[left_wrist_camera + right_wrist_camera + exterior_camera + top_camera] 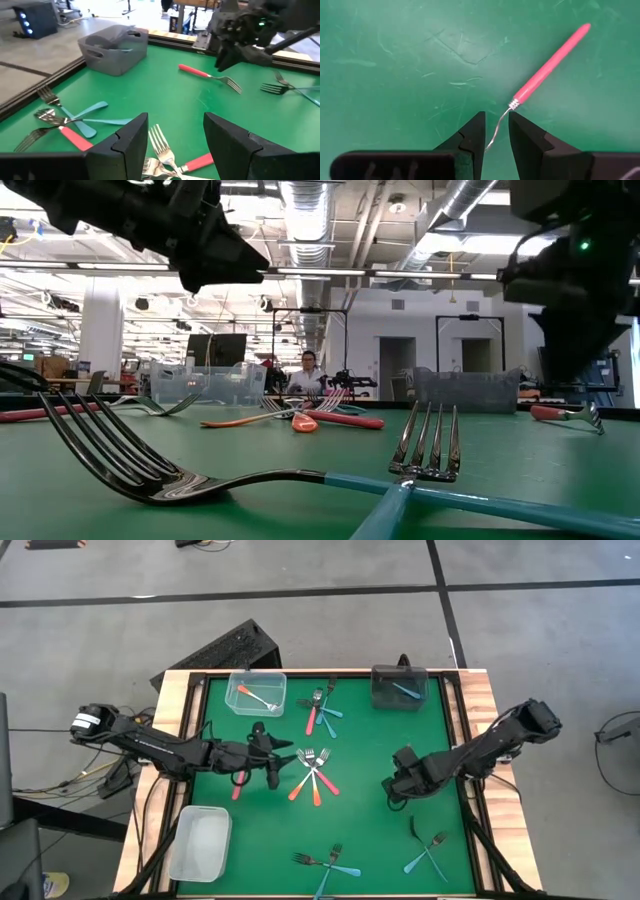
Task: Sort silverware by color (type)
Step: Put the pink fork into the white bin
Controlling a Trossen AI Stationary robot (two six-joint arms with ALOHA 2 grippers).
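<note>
Small forks with metal tines and red, orange or blue handles lie in groups on the green mat. My right gripper [392, 790] [496, 117] is open by a narrow gap and points down over a single red-handled fork [550, 62] [205, 73] lying flat. Its fingers stand on either side of the fork's thin metal neck [506, 114], and no touch shows. My left gripper [280, 758] [175, 122] is part open, just left of the central pile of orange and red forks [312, 776] [162, 150]. Another red fork [238, 786] lies beside it.
A clear bin [256, 692] at the far edge holds an orange fork, and a dark bin [400, 687] holds a blue one. A second clear bin [200, 843] sits near left. More forks lie at far centre [320, 710], near centre [325, 862] and near right [428, 850].
</note>
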